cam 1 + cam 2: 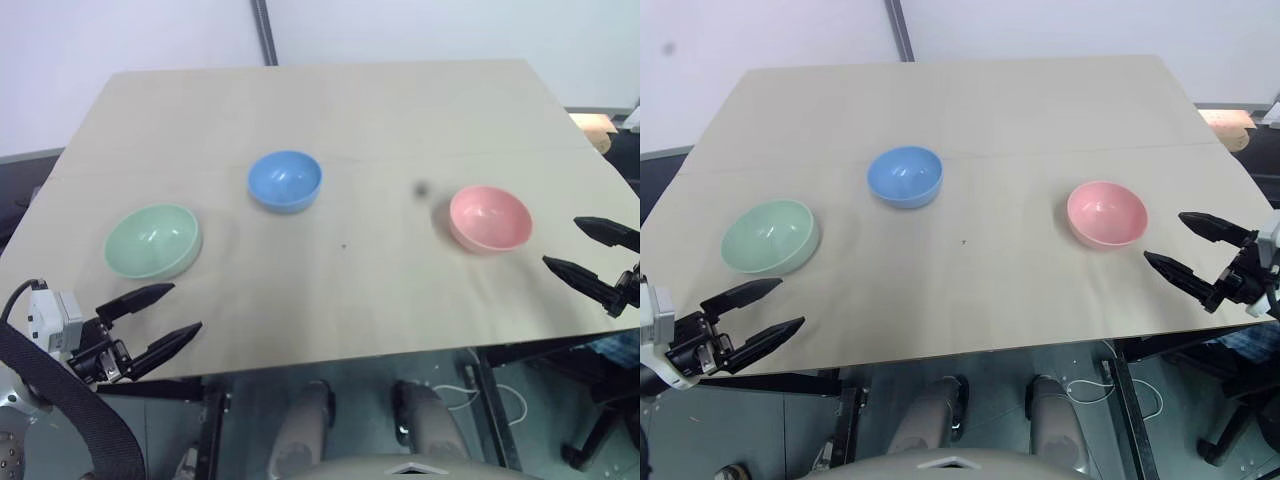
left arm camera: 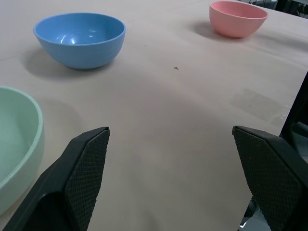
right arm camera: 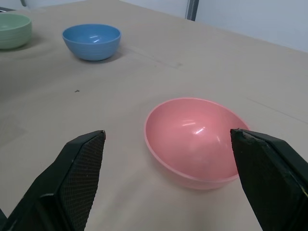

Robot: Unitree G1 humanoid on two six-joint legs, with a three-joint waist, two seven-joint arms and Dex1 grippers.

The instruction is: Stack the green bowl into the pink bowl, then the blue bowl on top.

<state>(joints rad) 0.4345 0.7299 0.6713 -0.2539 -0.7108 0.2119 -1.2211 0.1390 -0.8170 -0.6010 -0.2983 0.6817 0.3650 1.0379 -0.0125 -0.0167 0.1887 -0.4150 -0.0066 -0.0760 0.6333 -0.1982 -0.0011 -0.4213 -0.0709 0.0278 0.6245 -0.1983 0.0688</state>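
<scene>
While our left gripper (image 1: 158, 318) hangs wide and empty at the lower left of the frame, our right gripper (image 1: 590, 253) gapes equally wide at the right edge. On the table (image 1: 330, 100) we see the green bowl (image 1: 152, 241) at left, the blue bowl (image 1: 285, 181) centre, and the pink bowl (image 1: 489, 218) at right, all apart.

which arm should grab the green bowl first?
Left, probably. The left gripper is open and empty just short of the green bowl. The right gripper, also open, sits by the pink bowl, across the table.
</scene>
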